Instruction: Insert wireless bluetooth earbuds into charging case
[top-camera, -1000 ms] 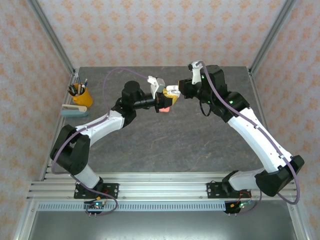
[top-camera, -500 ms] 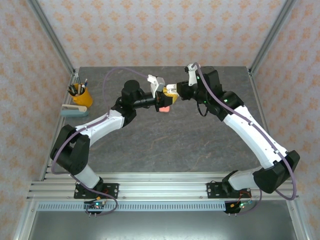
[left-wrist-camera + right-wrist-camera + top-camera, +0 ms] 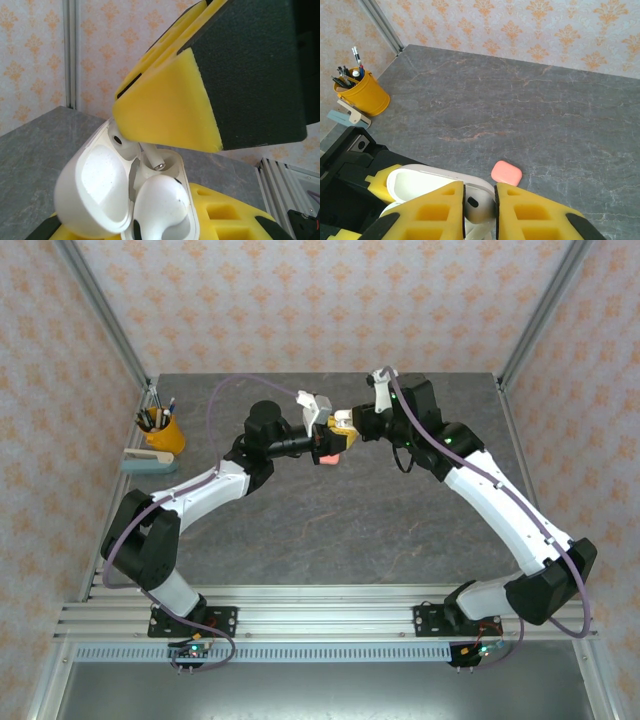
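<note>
The white charging case (image 3: 95, 190) is held above the table with its lid swung open, and my left gripper (image 3: 145, 226) is shut on its base. One white earbud (image 3: 162, 200) sits in the near socket. My right gripper (image 3: 480, 201) is shut on a second white earbud (image 3: 479, 204), whose stem (image 3: 152, 157) points down into the far socket. From above, the left gripper (image 3: 320, 437) and the right gripper (image 3: 343, 424) meet at the table's middle back.
A closed coral-pink case (image 3: 506, 173) lies on the grey table just below the grippers (image 3: 328, 455). A yellow pen cup (image 3: 162, 430) and a stapler (image 3: 148, 462) stand at the left edge. Frame posts rise at the back corners.
My right gripper has shifted a little left toward the left gripper, bringing the earbud down onto the open case. The left arm has stayed still.
</note>
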